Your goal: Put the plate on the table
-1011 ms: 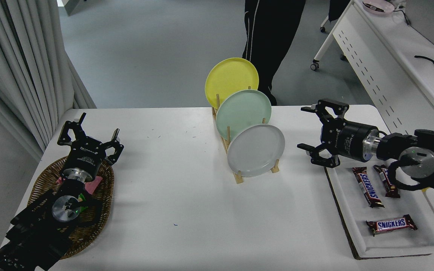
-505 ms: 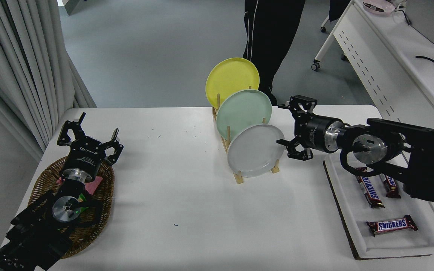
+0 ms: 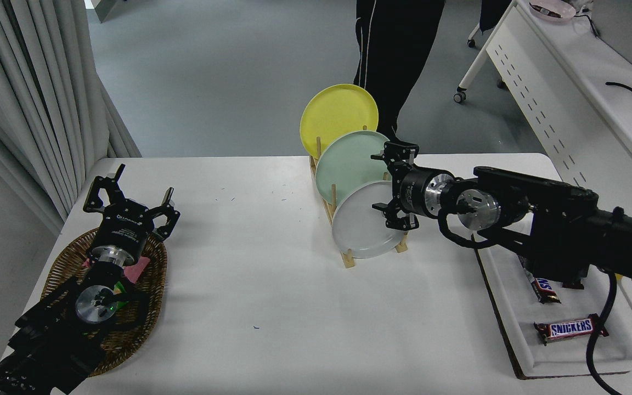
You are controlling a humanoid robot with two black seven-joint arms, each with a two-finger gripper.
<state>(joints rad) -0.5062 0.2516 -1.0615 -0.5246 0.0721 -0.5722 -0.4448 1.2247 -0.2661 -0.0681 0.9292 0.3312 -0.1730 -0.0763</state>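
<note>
The light grey plate (image 3: 360, 226) stands on edge in the front slot of a wooden rack (image 3: 347, 258) on the white table (image 3: 261, 296). A mint green plate (image 3: 346, 167) and a yellow plate (image 3: 335, 115) stand behind it. My right gripper (image 3: 384, 184) is open, with its fingers spread over the grey plate's upper right rim; one finger is near the green plate, the other in front of the grey plate's face. My left gripper (image 3: 129, 192) is open and parked at the lower left over a wicker basket.
A wicker basket (image 3: 69, 263) with pink and green items lies at the left. A white tray (image 3: 557, 351) with Snickers bars (image 3: 570, 328) sits at the right under my right arm. A person's dark legs (image 3: 398, 55) stand behind the table. A white desk (image 3: 568, 88) stands at the far right.
My right arm has swung left from over the tray to the rack. Its open gripper now reaches the grey plate's right rim. The plates and the left arm have not moved.
</note>
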